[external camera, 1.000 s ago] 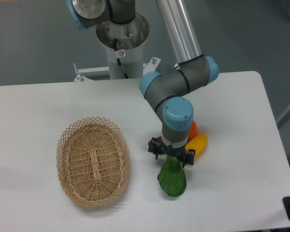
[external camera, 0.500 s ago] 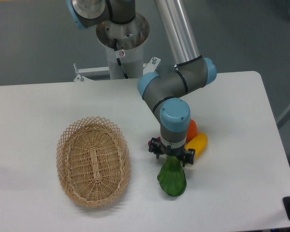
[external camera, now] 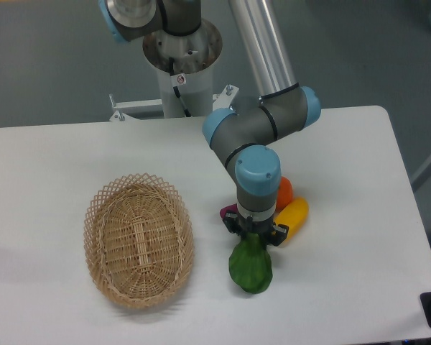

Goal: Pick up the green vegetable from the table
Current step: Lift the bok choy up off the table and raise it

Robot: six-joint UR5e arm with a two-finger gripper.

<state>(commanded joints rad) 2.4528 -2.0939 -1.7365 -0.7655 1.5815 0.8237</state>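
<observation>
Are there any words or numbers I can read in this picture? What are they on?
No words or numbers can be read here.
Small red and white sticker on the robot's base column: too small and blurred to read.
The basket, the green vegetable, the yellow vegetable, the table and the hand: no writing shows on them.

A robotics lab, by the look of my surroundings
My arm (external camera: 262, 79) rises from a metal pedestal (external camera: 181, 57) bolted beside a white table (external camera: 50, 165), over plain grey floor (external camera: 50, 65), with toy produce laid out
</observation>
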